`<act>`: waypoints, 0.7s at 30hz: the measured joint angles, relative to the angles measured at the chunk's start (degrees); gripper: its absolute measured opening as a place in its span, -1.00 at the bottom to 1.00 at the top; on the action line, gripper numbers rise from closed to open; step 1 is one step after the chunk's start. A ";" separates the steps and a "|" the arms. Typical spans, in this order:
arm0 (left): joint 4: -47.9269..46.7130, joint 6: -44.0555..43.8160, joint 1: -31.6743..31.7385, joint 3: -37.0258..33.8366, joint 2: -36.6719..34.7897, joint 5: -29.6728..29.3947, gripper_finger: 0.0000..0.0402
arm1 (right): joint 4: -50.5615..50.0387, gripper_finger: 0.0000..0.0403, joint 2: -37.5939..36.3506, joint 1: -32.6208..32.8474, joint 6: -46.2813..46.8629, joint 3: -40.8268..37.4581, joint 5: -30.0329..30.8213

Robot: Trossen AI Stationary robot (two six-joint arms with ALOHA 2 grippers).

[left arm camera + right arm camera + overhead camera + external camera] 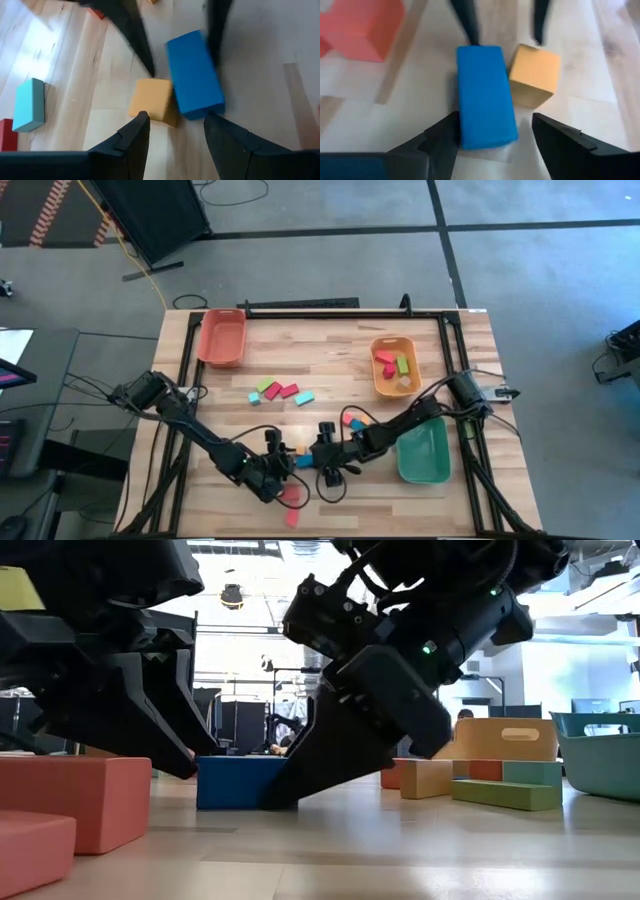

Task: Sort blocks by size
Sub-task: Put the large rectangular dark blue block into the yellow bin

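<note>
A blue block [485, 95] lies flat on the wooden table near the front edge, with a small orange cube [535, 75] against its long side. My right gripper [492, 122] is open, slanting down from the table's right, and its fingers stand on either side of the blue block's end. My left gripper [175, 120] faces it from the left. It is open, with its fingertips just short of the orange cube [152, 100] and the blue block's other end [200, 102]. In the high view both grippers [283, 465] [314, 459] meet over the blue block [303, 462]. My right gripper straddles the blue block's end. One finger [445, 137] stands right against the block's long side [462, 127], and I cannot tell whether it touches. The other finger stands apart from the block. The block lies flat on the table.
Pink blocks [292, 498] lie close in front of my left gripper, near the front edge. A cluster of blocks [280, 391] lies mid-table, and three more [352, 421] lie by my right arm. A red-orange tray [221, 337], an orange tray [394, 380] holding blocks and a green tray [424, 450] stand around.
</note>
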 joint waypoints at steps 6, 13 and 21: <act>-0.18 -0.20 -0.54 0.02 0.00 0.01 -0.11 | -0.12 -0.04 0.00 0.00 -0.13 0.00 0.92; -7.30 -3.55 -1.41 0.00 -4.01 0.09 -0.11 | -2.61 -0.60 -0.79 0.00 -3.07 -0.01 -1.19; -18.39 -10.69 -4.58 0.01 -13.17 -0.87 -0.11 | -9.48 -0.85 -5.67 -0.34 -5.31 -0.07 -2.36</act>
